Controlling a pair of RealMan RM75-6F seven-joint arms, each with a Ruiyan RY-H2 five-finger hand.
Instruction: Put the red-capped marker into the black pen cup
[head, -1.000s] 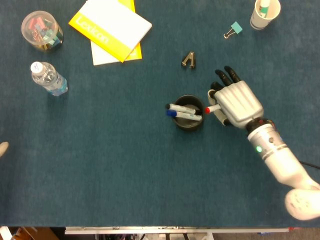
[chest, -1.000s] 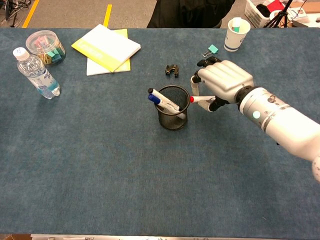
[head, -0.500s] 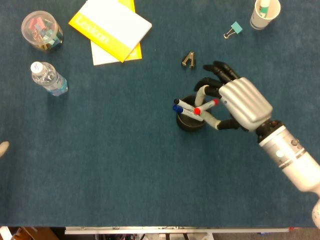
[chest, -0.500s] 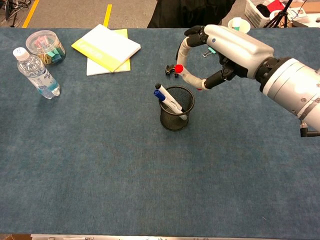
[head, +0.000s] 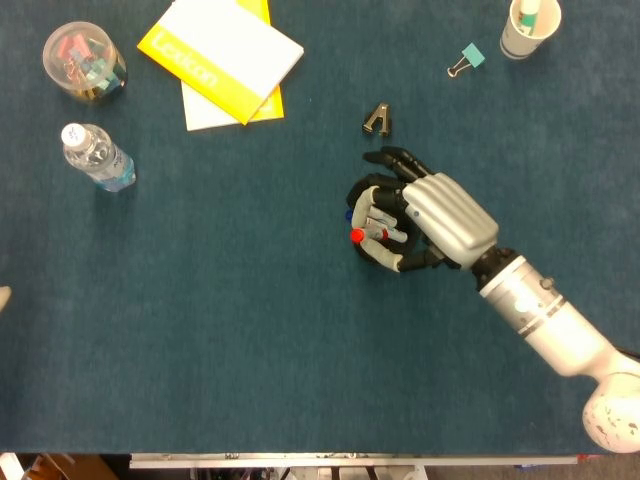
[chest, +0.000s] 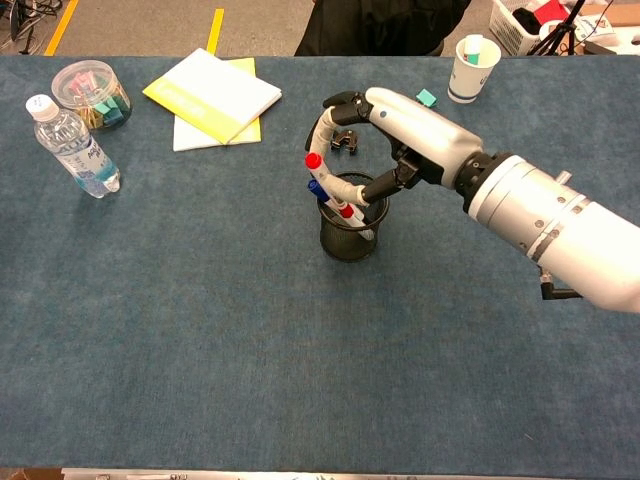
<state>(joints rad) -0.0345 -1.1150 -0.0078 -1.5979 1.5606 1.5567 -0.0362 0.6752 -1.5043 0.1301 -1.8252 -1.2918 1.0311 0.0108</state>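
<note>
From the head view, the right hand (head: 425, 215) has moved left and now sits right over the black pen cup (head: 372, 245), hiding most of it. Half a second ago it was off to the right of the cup. The hand pinches the red-capped marker (head: 372, 229) between thumb and a finger, and the red cap pokes out on the left side. Only a fingertip of the left hand shows in this view, at the left edge.

From the chest view, the right hand (chest: 385, 130) is above the black pen cup (chest: 347, 229), and the red-capped marker (chest: 335, 196) now slants down into it, cap end up near the fingers (chest: 322, 131). A moment ago the marker was held high, with no part of it in the cup. A blue-capped marker (chest: 330, 200) is already standing in the cup. The left hand does not show here.

So the marker looks partly in the cup but not let go. I think the hand only needs to open its fingers and lift away.
</note>
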